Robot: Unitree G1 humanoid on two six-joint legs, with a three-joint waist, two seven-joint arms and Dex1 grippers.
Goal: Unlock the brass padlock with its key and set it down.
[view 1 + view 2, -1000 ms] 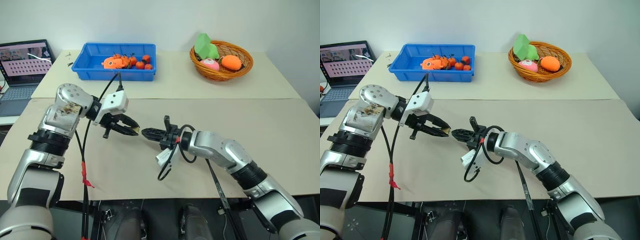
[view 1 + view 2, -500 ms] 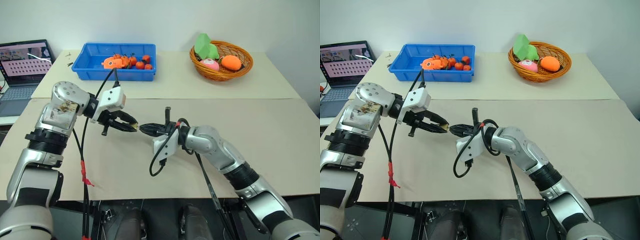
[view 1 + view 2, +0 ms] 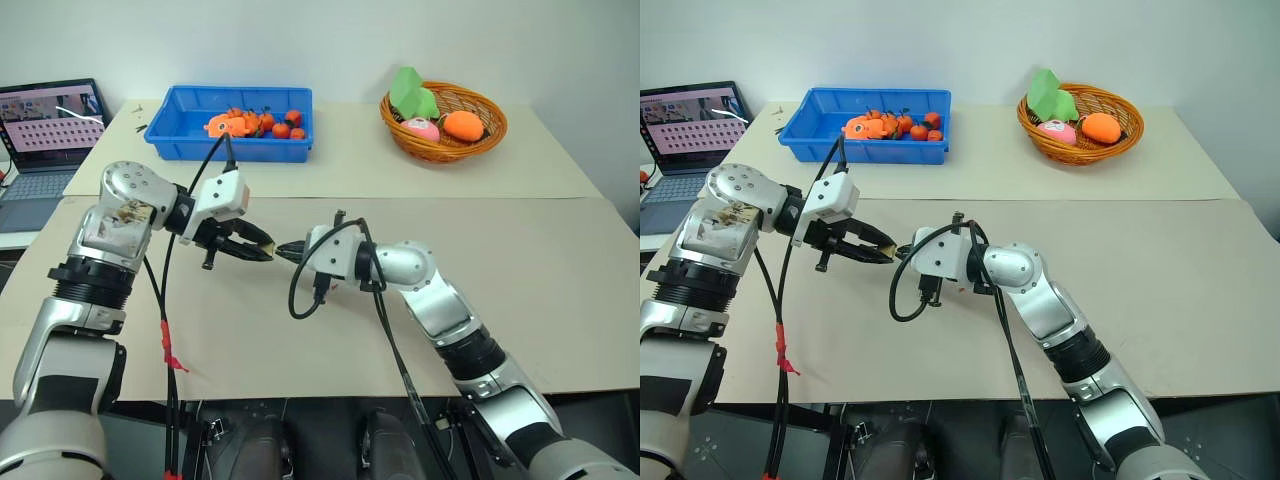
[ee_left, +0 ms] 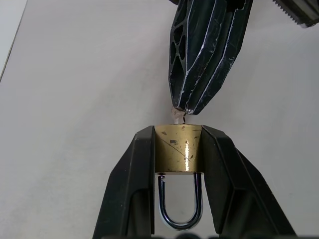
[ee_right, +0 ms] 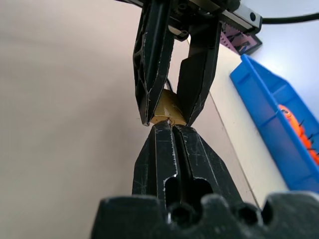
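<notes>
the brass padlock (image 4: 178, 148) is clamped by its body between the two fingers of the left gripper (image 4: 177, 164), held in the air above the table (image 3: 560, 270), keyhole end outward and shackle (image 4: 180, 205) pointing back toward the wrist. the shackle looks seated in the body, so the lock appears not yet opened. the right gripper (image 4: 192, 107) has its fingers pressed together on a small silvery key (image 4: 178, 115), whose tip meets the keyhole face of the lock. judgement: pick-up, key grip and alignment are done; the key is at or just inside the keyway. left to do: turn the key fully, free the shackle, then set the lock down on the table.
</notes>
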